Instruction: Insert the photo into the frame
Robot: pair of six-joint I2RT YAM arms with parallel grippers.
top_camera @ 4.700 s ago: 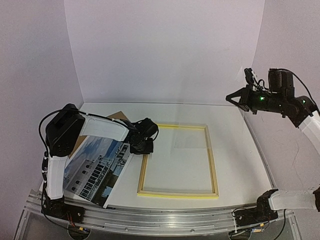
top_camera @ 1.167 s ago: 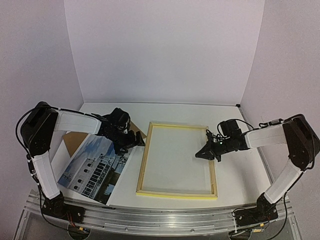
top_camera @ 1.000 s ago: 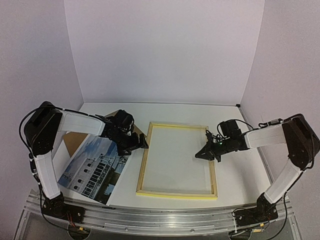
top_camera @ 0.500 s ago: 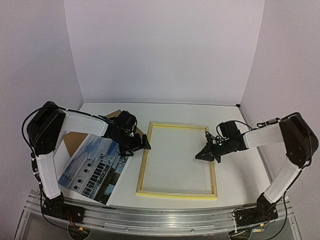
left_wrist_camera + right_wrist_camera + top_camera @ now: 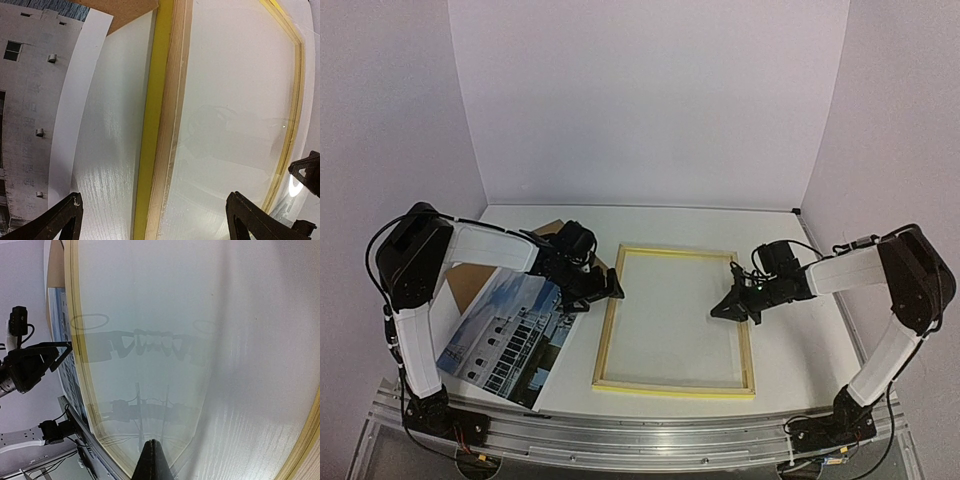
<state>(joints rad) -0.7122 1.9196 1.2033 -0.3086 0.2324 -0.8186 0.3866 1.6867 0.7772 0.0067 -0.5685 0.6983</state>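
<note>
Since it is thin paper, photo (image 5: 505,338): likely light, floppy, crease-prone; pinch a free edge; flat on table (image 5: 790,250), left, outside frame (image 5: 675,388).
Left gripper (image 5: 603,291): spread wide, empty, straddling frame's left rail; photo edge just beside one finger.
Frame: flat, centre.
Right gripper (image 5: 718,314): pinched together, empty, inside right rail; photo well apart.

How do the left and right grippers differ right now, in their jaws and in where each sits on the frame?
Jaws: the left gripper is wide open; the right gripper is shut to a point.
Place: the left gripper's fingers straddle the left rail of the frame; the right gripper points down inside the opening, near the right rail.
Shared: both are low at the frame, and neither holds anything.
</note>
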